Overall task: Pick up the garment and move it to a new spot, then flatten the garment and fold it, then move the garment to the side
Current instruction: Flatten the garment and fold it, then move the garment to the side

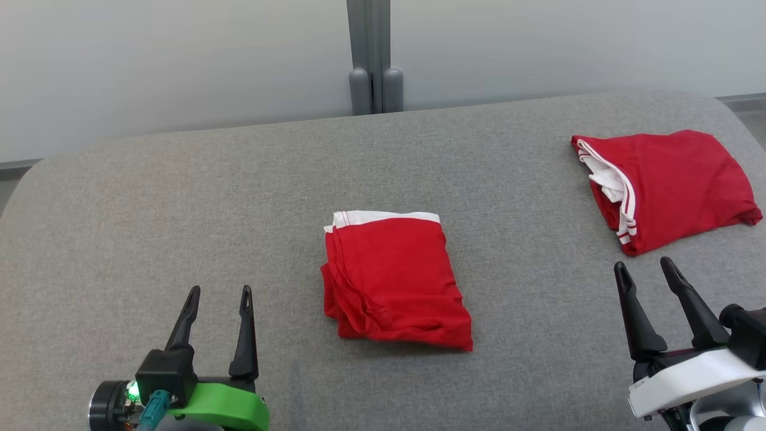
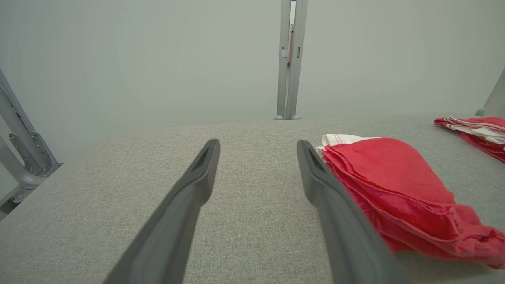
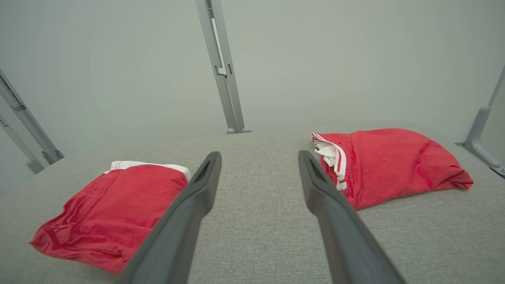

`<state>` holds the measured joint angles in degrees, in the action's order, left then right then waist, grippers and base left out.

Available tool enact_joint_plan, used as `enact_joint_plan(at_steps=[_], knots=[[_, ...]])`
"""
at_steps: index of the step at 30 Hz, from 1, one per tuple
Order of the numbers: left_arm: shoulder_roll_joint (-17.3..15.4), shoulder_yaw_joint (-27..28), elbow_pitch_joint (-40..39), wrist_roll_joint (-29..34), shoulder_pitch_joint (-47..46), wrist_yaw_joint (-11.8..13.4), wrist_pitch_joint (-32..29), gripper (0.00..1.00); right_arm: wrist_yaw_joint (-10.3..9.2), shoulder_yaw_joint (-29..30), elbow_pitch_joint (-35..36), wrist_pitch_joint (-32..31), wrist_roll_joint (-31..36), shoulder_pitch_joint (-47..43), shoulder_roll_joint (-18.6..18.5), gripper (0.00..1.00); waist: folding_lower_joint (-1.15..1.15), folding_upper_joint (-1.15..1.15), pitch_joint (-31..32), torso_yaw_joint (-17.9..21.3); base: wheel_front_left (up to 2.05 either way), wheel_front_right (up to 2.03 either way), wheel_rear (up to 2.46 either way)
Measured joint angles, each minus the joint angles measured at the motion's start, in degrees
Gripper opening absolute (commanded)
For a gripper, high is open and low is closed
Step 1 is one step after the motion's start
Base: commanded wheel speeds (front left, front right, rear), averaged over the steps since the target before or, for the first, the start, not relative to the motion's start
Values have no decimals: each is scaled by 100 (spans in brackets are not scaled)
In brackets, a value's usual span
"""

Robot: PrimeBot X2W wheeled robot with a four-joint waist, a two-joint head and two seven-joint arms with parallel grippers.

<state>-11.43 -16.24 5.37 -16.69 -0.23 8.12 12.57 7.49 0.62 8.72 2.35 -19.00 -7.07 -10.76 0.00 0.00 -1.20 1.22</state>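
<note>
A red garment point(image 1: 395, 281) with a white waistband lies folded in the middle of the grey padded table point(image 1: 179, 197); it also appears at the right of the left wrist view point(image 2: 394, 189) and at the left of the right wrist view point(image 3: 114, 209). My left gripper point(image 1: 219, 295) hovers open at the lower left, to the left of the garment and apart from it, with nothing between its fingers point(image 2: 197, 181). At the lower right my right gripper point(image 1: 645, 266) is open and empty, its fingers point(image 3: 315, 185) pointing between the two garments.
A second folded red garment point(image 1: 664, 185) with white trim lies at the table's far right, also in the right wrist view point(image 3: 390, 165) and at the left wrist view's edge point(image 2: 473, 130). A grey post point(image 1: 374, 57) stands behind the table's far edge.
</note>
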Motion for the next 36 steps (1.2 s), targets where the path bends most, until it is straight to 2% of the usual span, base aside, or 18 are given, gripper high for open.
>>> enact_joint_plan(at_steps=[26,31,36], knots=[[-94,-51,-144,-41,106,132,-42,100,0,99,68,-134,-1,-182,71,100,0,0,122,-31,0,0,0],[-100,-90,-237,-13,-13,144,-34,100,-1,107,96,-183,-1,-126,15,100,0,0,-38,-58,0,0,0],[-55,-157,-350,107,-534,131,46,100,-1,-65,-53,-293,-52,225,-192,100,0,0,-406,-137,0,0,0]])
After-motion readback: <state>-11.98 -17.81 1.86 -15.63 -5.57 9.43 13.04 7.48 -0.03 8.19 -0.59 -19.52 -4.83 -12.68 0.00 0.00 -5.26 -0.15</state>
